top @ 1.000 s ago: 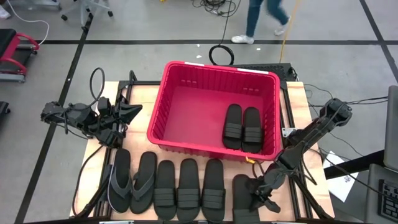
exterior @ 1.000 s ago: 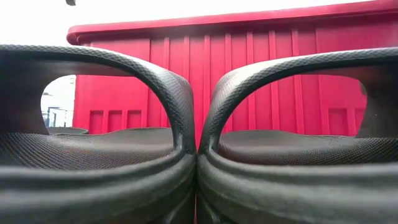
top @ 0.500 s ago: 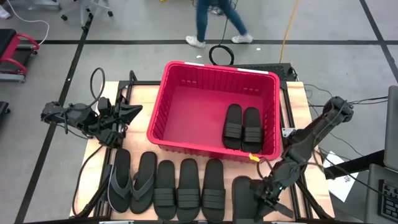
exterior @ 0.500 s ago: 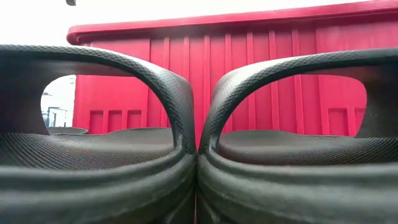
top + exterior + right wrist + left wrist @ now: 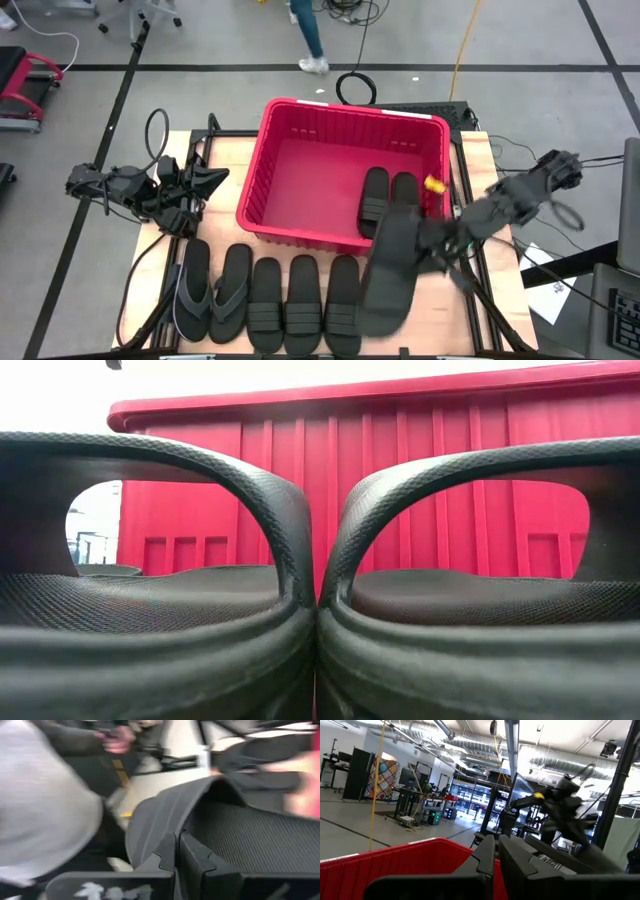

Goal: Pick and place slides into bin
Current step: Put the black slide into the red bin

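The red bin (image 5: 300, 165) stands at the table's far middle with two black slides (image 5: 390, 200) lying flat inside at its right. My right gripper (image 5: 428, 240) is shut on another black slide (image 5: 388, 270), held in the air over the bin's near right corner and blurred. Three ribbed-strap slides (image 5: 303, 305) and two thong flip-flops (image 5: 210, 292) lie soles down in a row along the near edge. My left gripper (image 5: 205, 180) is shut and empty at the table's left, beside the bin. My right gripper holds the slide at its ribbed strap (image 5: 162, 820), by the strap's side edge, pinched between the two fingers (image 5: 200, 860). The fingers come from the table's right. The slide is lifted clear of the table, tilted, its length running from the bin's rim toward the near edge.
The low view is filled by two slides (image 5: 320, 600) up close, with the bin's ribbed wall (image 5: 400, 480) behind. Cables and frame rails run along both table sides. A person (image 5: 310, 35) walks on the floor beyond the far edge.
My right gripper has risen from the table's near right corner and swung toward the bin, carrying the rightmost slide of the row. The slide has left the table and now hangs tilted over the bin's near right corner. The person beyond the table has walked left.
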`<state>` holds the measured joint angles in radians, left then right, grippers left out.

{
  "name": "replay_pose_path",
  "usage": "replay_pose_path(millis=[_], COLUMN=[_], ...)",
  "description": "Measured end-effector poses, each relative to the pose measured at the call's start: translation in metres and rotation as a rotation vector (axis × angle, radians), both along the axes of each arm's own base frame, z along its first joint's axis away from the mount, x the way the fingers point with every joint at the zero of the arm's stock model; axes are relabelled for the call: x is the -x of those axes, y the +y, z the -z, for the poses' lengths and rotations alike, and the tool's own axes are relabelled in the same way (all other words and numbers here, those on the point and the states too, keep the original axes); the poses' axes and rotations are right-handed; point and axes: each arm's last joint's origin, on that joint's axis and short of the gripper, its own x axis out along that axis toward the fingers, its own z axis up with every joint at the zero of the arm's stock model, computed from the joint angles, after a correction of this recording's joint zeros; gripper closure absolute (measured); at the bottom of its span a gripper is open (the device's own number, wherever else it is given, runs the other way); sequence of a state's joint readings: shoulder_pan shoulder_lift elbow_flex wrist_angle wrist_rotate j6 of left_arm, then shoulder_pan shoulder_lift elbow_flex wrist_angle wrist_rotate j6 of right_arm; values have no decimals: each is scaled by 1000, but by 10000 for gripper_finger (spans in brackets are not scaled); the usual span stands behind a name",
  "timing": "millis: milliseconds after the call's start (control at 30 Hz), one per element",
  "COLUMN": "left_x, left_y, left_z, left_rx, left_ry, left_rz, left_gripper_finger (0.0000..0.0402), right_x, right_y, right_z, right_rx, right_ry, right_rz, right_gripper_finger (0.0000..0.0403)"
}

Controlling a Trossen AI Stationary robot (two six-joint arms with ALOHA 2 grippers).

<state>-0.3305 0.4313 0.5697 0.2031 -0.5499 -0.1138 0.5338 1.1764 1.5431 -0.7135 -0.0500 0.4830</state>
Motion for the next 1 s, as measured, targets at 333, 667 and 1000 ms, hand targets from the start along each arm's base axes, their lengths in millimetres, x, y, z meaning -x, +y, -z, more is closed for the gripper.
replay_pose_path(millis=[333, 667, 1000], left_x=[0, 1, 0], left_y=[0, 4, 3], left_z=[0, 1, 5], left_rx=[81, 205, 159], left_ry=[-20, -41, 12], left_rz=[21, -72, -86], left_gripper_finger=[378, 378, 378], right_x=[52, 26, -70], right_y=[-86, -138, -200], right_z=[-1, 8, 59], right_rx=[326, 491, 418], right_ry=[110, 158, 173], right_rz=[383, 374, 192], right_gripper_finger=[403, 403, 403])
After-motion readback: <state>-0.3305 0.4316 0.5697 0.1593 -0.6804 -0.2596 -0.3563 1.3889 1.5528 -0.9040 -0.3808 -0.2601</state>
